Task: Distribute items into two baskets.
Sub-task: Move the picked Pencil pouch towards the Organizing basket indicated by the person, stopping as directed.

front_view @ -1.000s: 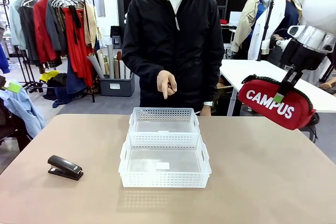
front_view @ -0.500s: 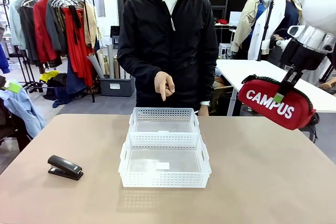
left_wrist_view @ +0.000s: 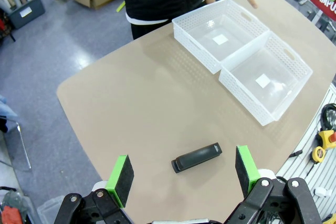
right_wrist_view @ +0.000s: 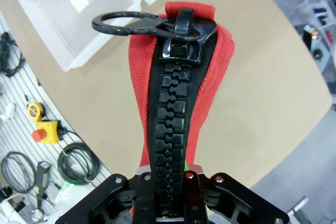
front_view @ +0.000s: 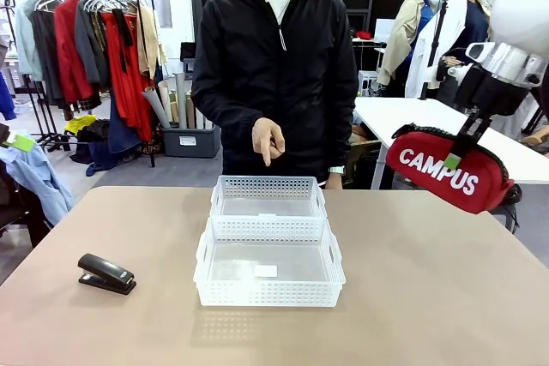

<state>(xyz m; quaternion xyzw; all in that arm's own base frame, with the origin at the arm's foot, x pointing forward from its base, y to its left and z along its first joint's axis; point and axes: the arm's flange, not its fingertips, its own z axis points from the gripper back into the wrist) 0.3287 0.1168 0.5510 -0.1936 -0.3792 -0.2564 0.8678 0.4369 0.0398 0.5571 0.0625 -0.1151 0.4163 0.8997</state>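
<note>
Stapler point(front_view: 106, 273): flat on the table point(front_view: 429, 297) at far left, well apart from both baskets, not yet picked up. High over it, left gripper point(left_wrist_view: 182, 176), green pads spread wide, nothing between them but air. From the wrist camera, stapler framed between the pads yet far beneath them, touched by neither. At mid-table, two white baskets end to end and touching: near basket point(front_view: 268, 297) toward the robot, far basket point(front_view: 268, 184) toward the person, both bare inside apart from a small white label on each floor. Just above the far basket, person's hand point(front_view: 270, 139), index finger aimed down, probably marking that one as the next drop. Farther right, red CAMPUS pouch point(front_view: 446, 173) up in the air over the table's right side, well apart from either basket, tilted, lettered face toward the front camera. Right gripper point(front_view: 467, 136) clamped tight on the pouch's zippered top edge; along its own fingers, zipper and pull ring running straight up the middle, baskets off in the upper left corner. By the look of things, early going: one item lifted, none delivered. Left to do: carry the pouch across and release it into a basket, then grasp the stapler and set it in the other.
</note>
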